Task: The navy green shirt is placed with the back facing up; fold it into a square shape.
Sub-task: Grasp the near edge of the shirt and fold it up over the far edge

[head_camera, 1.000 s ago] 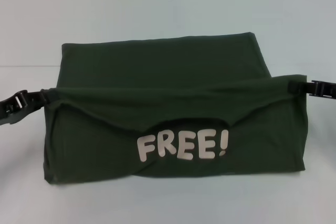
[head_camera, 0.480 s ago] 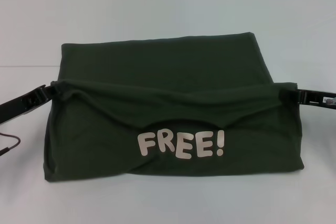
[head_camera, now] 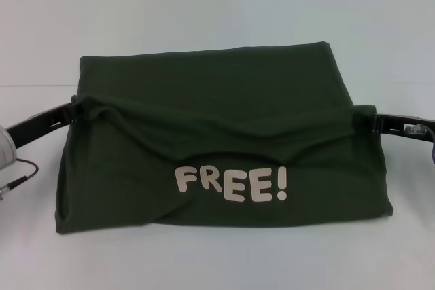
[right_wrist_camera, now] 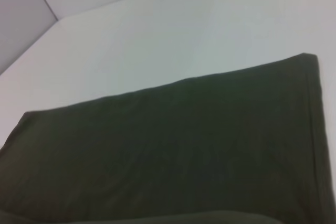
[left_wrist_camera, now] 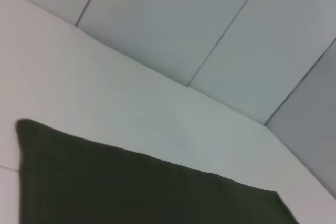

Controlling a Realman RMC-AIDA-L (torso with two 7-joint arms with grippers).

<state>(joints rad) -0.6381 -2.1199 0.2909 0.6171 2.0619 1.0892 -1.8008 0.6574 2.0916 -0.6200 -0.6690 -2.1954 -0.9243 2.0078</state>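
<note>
1. The left gripper [head_camera: 70,108] sits at the left end of the shirt's raised fold, its dark fingers pinched together on the bunched corner of cloth. Behind it the arm trails off toward the left edge of the head view, with a thin cable attached to it.

2. The navy green shirt [head_camera: 224,93] lies in the middle of the white table [head_camera: 217,5], already doubled into a wide rectangle. Despite the plain description, a white "FREE!" print [head_camera: 231,185] shows on the near panel, which hangs from the lifted edge. That edge runs crosswise, straight from one gripper to the other, sagging a little at its middle. The flat part of the shirt lies beyond it, farther from the robot.

3. The right gripper [head_camera: 372,120] mirrors the left at the other end of the fold, clamped on the right corner where the fabric puckers.

4. Judged from this, the fold's long axis is side to side, and both arms are equally near their corners. The coming move looks to depend on laying that edge down together, about where it is, keeping it level so the fold lands square.

5. Both wrist views show only flat green cloth and table, no fingers.
</note>
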